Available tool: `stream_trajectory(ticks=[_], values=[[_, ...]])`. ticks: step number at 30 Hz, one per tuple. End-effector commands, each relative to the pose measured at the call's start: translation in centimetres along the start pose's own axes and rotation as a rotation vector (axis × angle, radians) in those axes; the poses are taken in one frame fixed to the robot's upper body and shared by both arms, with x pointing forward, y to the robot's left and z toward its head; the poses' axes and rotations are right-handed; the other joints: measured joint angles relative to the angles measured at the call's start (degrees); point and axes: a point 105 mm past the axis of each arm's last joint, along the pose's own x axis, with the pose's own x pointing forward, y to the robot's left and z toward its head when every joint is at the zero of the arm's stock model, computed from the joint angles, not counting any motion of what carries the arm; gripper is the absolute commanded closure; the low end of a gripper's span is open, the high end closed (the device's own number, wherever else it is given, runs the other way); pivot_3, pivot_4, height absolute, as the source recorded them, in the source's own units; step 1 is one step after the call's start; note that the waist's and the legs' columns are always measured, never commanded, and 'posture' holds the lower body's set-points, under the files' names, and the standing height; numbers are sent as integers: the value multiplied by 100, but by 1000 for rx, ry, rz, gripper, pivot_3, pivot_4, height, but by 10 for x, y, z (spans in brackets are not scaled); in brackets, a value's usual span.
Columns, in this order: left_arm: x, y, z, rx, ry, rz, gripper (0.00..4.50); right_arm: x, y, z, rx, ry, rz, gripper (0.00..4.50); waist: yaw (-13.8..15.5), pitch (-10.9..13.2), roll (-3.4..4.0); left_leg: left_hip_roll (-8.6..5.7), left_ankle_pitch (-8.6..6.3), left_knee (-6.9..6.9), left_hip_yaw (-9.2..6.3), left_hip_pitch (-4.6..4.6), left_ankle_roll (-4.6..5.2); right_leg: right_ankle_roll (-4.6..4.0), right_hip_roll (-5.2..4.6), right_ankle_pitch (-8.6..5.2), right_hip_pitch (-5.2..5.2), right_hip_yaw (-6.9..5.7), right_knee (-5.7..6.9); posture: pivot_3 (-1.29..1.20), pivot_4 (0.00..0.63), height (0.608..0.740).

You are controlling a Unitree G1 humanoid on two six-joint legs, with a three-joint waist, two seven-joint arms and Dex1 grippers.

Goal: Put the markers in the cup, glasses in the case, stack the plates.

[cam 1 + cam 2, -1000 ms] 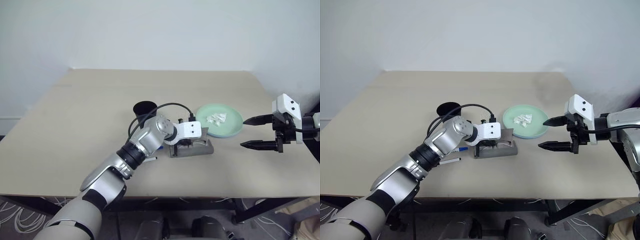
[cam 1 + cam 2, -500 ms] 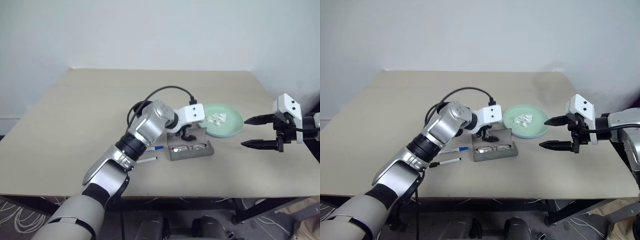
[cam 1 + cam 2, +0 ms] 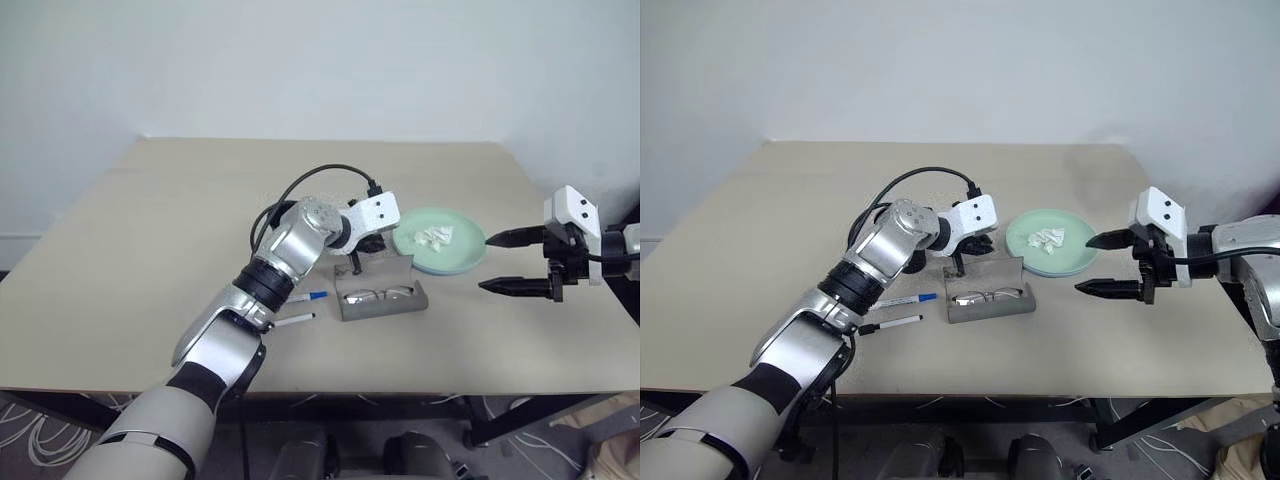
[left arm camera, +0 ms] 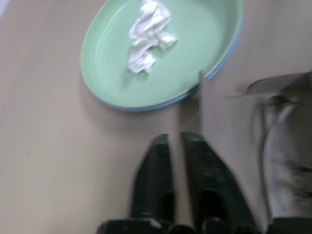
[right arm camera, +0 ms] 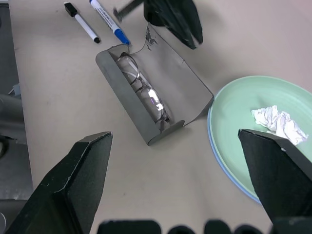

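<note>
The glasses (image 5: 141, 90) lie inside the open grey case (image 5: 155, 97), whose lid stands up behind them, so this part looks done except perhaps for closing the lid. The wire frame seems light and easy to bend, so I would not squeeze it; the lid looks stiff and is better pushed at its upper edge. The two markers, blue (image 3: 908, 299) and black (image 3: 890, 323), lie flat on the bench (image 3: 770, 230) just beside the case. They are light, hard and smooth, so they may roll or slip; I think the middle of the barrel is the best place to take hold. The cup (image 3: 272, 214) stands behind the left arm and is mostly hidden. The green plate (image 3: 440, 242) rests on the blue plate (image 4: 222, 61), whose rim shows under it, and a tissue wad (image 4: 146, 34) lies on top. The left claw (image 3: 960, 268) is nearly shut and holds nothing, its tips over the rear edge of the case. The right claw (image 3: 1102, 264) hangs near the plates with its fingers spread wide, empty.
</note>
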Motion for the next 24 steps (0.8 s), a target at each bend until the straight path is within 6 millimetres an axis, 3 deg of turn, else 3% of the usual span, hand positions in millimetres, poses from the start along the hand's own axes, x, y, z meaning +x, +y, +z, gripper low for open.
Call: stream_trajectory(ticks=[1, 11, 20, 24], values=[[2, 5, 4, 48, -14, 47, 4470, -6, -2, 16, -56, -37, -23, 0, -1, 0, 0, 0, 0, 1, 0, -4, 0, 0, 0, 1, -4, 0, 0, 0, 0, 704], [9, -27, -12, 84, 48, -65, 4470, -5, -2, 18, -63, -37, -21, 0, -3, -5, 5, 0, -6, 38, -2, -49, 9, 8, -2, 12, -24, -5, -1, 0, 0, 704], [-8, -61, -13, 102, 54, -170, 4470, -4, -1, 17, -63, -37, -18, 0, -4, -10, 14, 2, -11, 52, -1, -49, 17, 9, -3, 22, -22, -3, -1, 0, 0, 704], [-15, -63, -13, 101, 54, -164, 4470, -3, -2, 16, -61, -34, -17, 0, -1, -10, 15, 2, -10, 52, -1, -49, 17, 9, -4, 22, -21, -3, -2, 0, 0, 704]])
